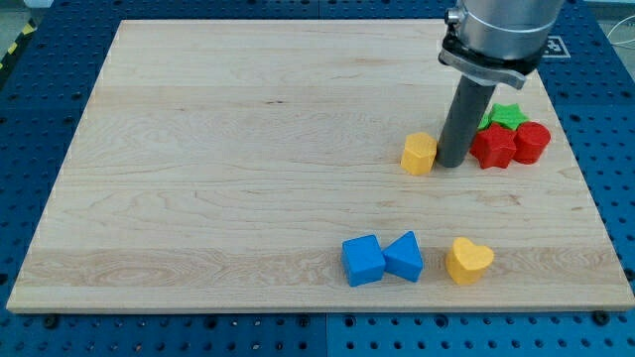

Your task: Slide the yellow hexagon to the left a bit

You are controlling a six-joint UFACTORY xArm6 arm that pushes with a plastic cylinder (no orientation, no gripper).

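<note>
The yellow hexagon (419, 153) lies on the wooden board (248, 149), right of the middle. My tip (452, 163) stands right beside the hexagon's right side, touching or nearly touching it. The dark rod rises from there to the grey arm at the view's top right.
Just right of the rod sit a red star (493, 147), a red block (532, 142) and a green star (507, 116), partly hidden. Near the view's bottom lie a blue cube (363, 260), a blue triangle (404, 256) and a yellow heart (468, 260).
</note>
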